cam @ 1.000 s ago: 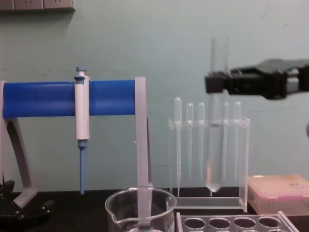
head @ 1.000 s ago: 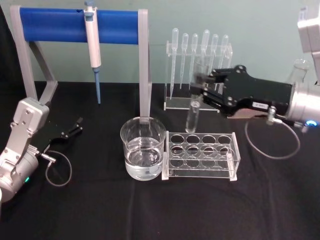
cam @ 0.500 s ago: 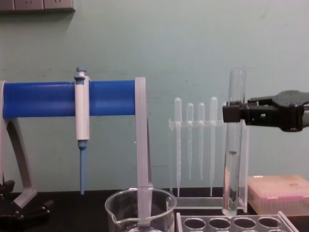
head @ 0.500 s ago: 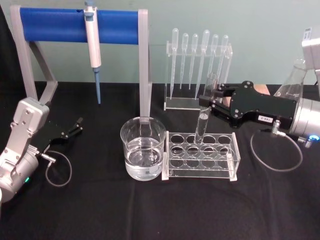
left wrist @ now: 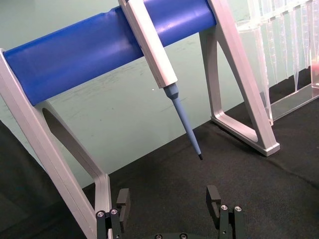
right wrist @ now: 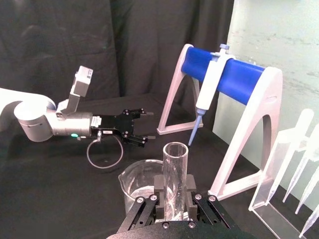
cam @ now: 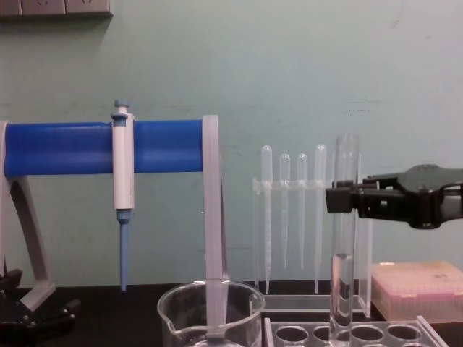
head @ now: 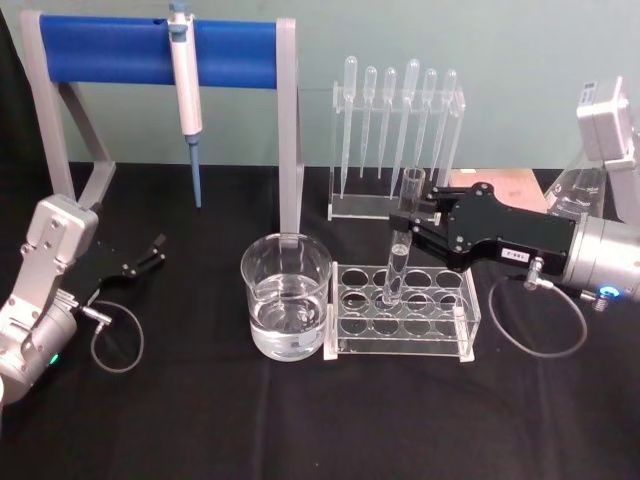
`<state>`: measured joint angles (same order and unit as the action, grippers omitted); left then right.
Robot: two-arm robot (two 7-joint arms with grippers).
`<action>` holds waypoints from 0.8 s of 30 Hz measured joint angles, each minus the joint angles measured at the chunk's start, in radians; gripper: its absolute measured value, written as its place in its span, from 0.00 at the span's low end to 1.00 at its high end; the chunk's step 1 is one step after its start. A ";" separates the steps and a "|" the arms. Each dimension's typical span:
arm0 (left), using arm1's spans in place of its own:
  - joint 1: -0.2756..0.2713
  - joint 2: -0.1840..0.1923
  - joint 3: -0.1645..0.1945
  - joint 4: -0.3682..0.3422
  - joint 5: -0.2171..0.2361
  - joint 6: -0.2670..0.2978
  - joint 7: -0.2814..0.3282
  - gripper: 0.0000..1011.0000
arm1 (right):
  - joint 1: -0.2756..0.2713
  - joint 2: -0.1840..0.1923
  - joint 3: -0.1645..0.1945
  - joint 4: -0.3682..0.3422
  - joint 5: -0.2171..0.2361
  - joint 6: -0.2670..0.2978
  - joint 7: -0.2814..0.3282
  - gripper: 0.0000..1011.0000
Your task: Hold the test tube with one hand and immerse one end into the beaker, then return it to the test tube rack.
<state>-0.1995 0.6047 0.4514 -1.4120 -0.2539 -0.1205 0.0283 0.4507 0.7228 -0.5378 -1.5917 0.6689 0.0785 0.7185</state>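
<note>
The test tube stands nearly upright, and my right gripper is shut on its upper part. Its rounded lower end sits in a hole of the clear tube rack, in the second column from the beaker side. In the chest view the test tube reaches down into the rack, with the right gripper clamped across it. The beaker, partly filled with clear liquid, stands just left of the rack. My left gripper rests open at the far left of the table, holding nothing.
A blue-barred stand with a white-and-blue pipettor rises behind the beaker. Behind the tube rack is a clear rack of plastic pipettes. A glass flask and a pink box are at the right.
My right gripper has come down and toward me with the test tube. The tube hung above the rack before; its lower end now sits in a rack hole. The left arm has not moved.
</note>
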 joint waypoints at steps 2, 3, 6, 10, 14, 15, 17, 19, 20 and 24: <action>0.000 0.000 0.000 0.000 0.000 0.000 0.000 0.99 | -0.003 -0.004 -0.001 0.004 -0.010 -0.009 -0.002 0.24; 0.000 0.000 0.000 0.000 0.000 0.000 0.000 0.99 | -0.004 -0.005 -0.001 0.006 -0.012 -0.012 -0.002 0.24; 0.000 0.000 0.000 0.000 0.000 0.000 0.000 0.99 | -0.008 -0.008 0.000 0.010 -0.017 -0.019 -0.001 0.24; 0.000 0.000 0.000 0.000 0.000 0.000 0.000 0.99 | -0.013 -0.015 0.003 0.018 -0.020 -0.025 -0.001 0.24; 0.000 0.000 0.000 0.000 0.000 0.000 0.000 0.99 | -0.021 -0.024 0.004 0.028 -0.022 -0.032 0.000 0.24; 0.000 0.000 0.000 0.000 0.000 0.000 0.000 0.99 | -0.022 -0.025 0.004 0.029 -0.023 -0.033 0.001 0.24; 0.000 0.000 0.000 0.000 0.000 0.000 0.000 0.99 | -0.025 -0.030 0.004 0.034 -0.026 -0.036 0.001 0.24; 0.000 0.000 0.000 0.000 0.000 0.000 0.000 0.99 | -0.026 -0.033 0.004 0.038 -0.028 -0.037 0.002 0.24; 0.000 0.000 0.000 0.000 0.000 0.000 0.000 0.99 | -0.027 -0.034 0.003 0.040 -0.030 -0.038 0.002 0.24; 0.000 0.000 0.000 0.000 0.000 0.000 0.000 0.99 | -0.031 -0.041 0.003 0.055 -0.038 -0.044 0.002 0.24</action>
<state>-0.1995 0.6047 0.4514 -1.4120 -0.2539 -0.1205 0.0283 0.4201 0.6813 -0.5348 -1.5370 0.6313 0.0348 0.7204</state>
